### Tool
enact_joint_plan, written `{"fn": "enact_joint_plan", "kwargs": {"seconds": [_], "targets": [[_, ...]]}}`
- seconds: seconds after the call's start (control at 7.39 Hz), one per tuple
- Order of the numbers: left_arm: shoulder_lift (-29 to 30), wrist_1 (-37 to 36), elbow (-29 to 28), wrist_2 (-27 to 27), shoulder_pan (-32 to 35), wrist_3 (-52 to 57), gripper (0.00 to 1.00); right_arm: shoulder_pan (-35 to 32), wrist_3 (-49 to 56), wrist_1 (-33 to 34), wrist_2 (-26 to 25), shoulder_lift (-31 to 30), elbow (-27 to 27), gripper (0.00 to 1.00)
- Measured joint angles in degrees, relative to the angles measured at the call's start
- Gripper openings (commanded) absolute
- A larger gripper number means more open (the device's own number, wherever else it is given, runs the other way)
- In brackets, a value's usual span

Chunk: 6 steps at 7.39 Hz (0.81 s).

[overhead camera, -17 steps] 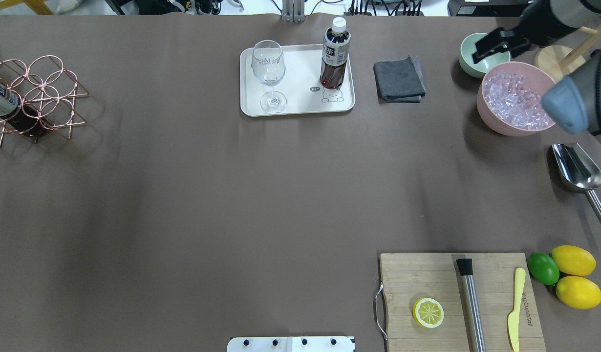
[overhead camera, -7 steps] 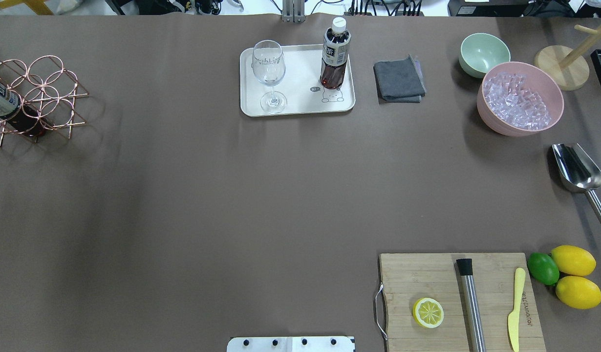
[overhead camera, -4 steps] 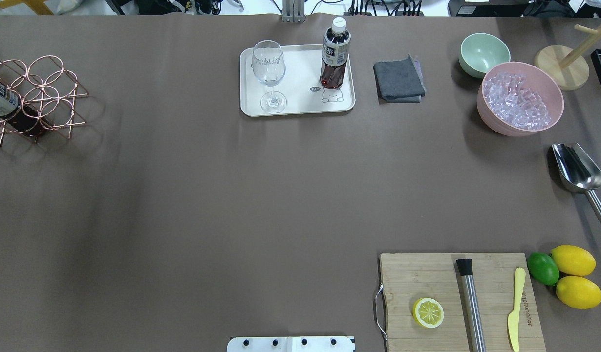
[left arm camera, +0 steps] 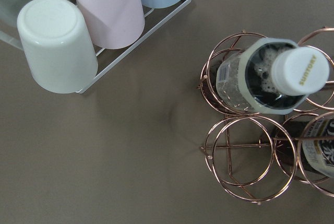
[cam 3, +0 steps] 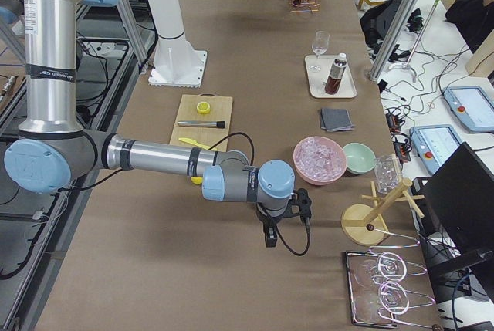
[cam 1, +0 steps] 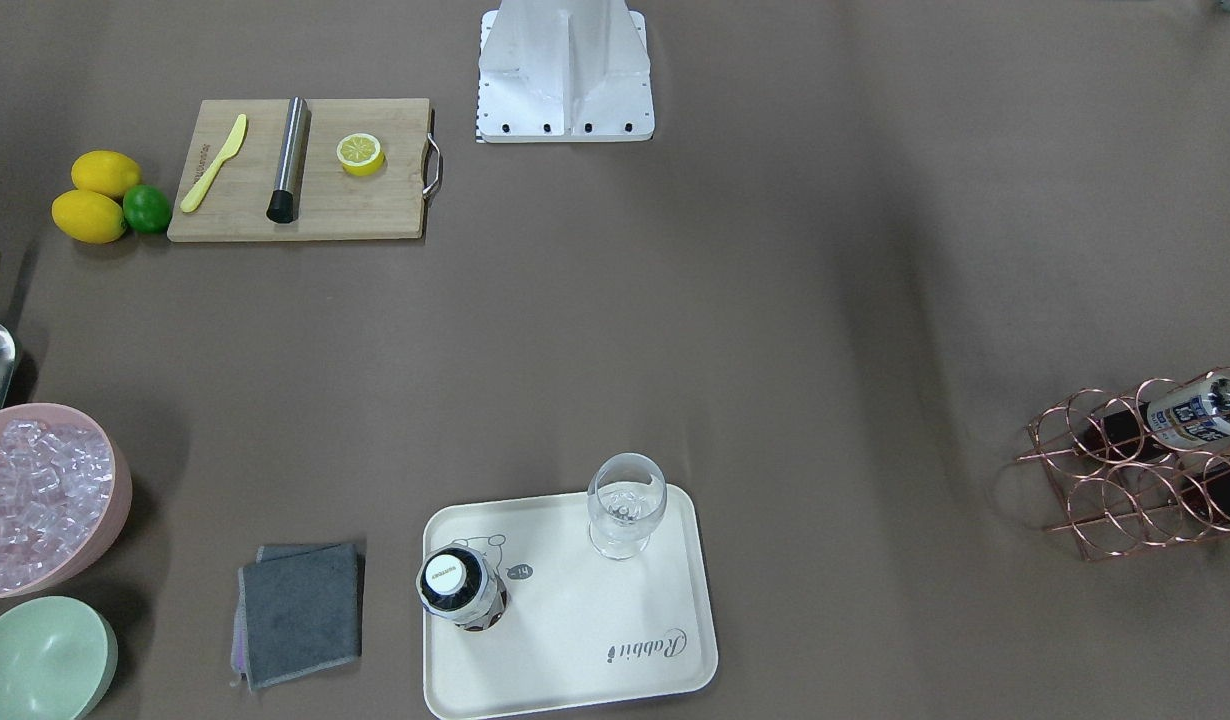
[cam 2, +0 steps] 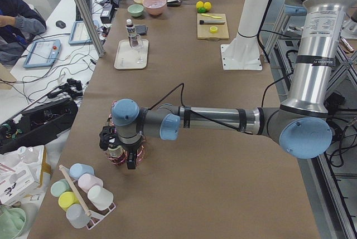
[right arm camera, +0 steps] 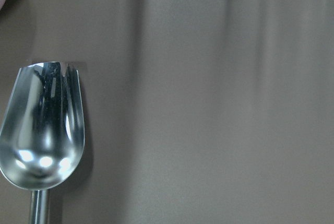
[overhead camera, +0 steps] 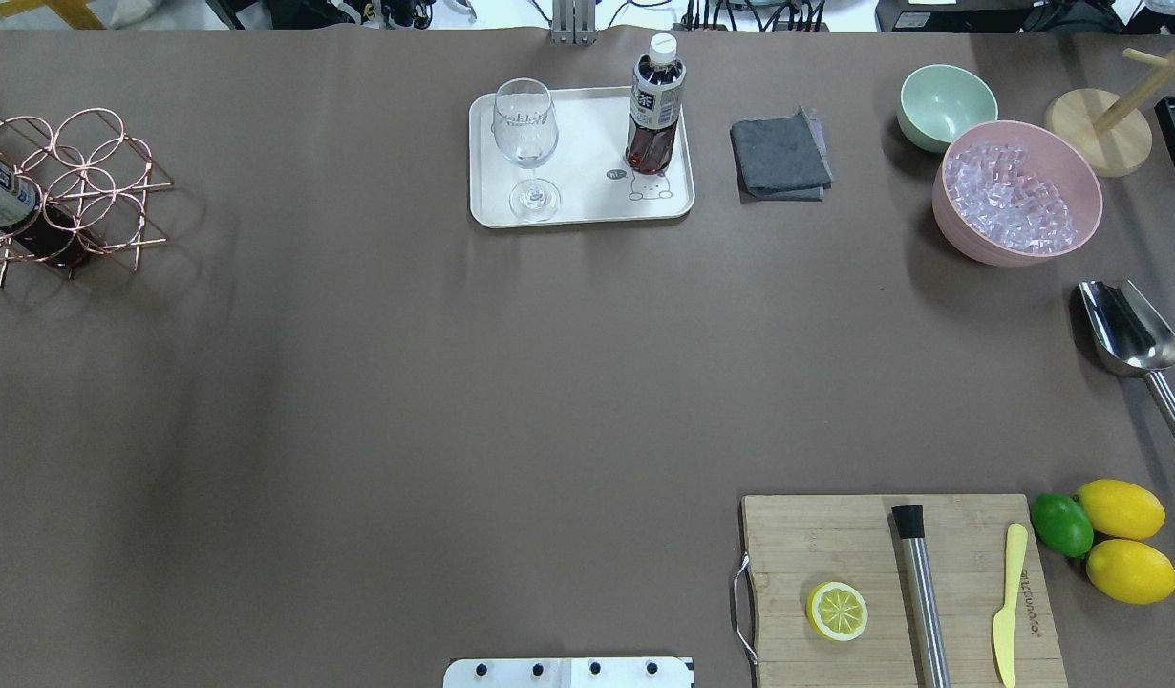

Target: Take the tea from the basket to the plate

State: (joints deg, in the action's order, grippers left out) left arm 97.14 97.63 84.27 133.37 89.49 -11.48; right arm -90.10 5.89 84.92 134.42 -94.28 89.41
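One tea bottle [overhead camera: 655, 115] with a white cap stands upright on the cream plate [overhead camera: 587, 208], near the bear drawing; the front-facing view shows this tea [cam 1: 460, 588] from above. The copper wire basket [overhead camera: 91, 182] at the table's left end holds another tea bottle [overhead camera: 0, 196], lying tilted in a ring cell. The left wrist view looks down on that bottle [left arm camera: 271, 78] and a second one [left arm camera: 318, 151] in the basket [left arm camera: 240, 182]. My left gripper [cam 2: 118, 151] hovers over the basket; I cannot tell its state. My right gripper [cam 3: 289, 219] hangs low beside the pink bowl; I cannot tell its state.
A wine glass [overhead camera: 525, 143] shares the plate. A grey cloth [overhead camera: 780, 155], green bowl [overhead camera: 946, 105], pink bowl of ice [overhead camera: 1015, 191] and metal scoop [overhead camera: 1127, 334] lie to the right. The cutting board [overhead camera: 893, 592] with a lemon half sits at front right. Pastel cups [left arm camera: 83, 31] in a rack stand beside the basket.
The right arm, earlier over the pink bowl at the upper right, has left the overhead view. The bottles, plate and basket have not moved.
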Motion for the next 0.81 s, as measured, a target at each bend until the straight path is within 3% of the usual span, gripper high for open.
{"fn": "enact_joint_plan", "kwargs": {"seconds": [0.81], "targets": [[-0.25, -0.15, 0.02, 0.39, 0.32, 0.14, 0.98, -0.08, -0.08, -0.02, -0.89, -0.33, 0.01, 1.0]]}}
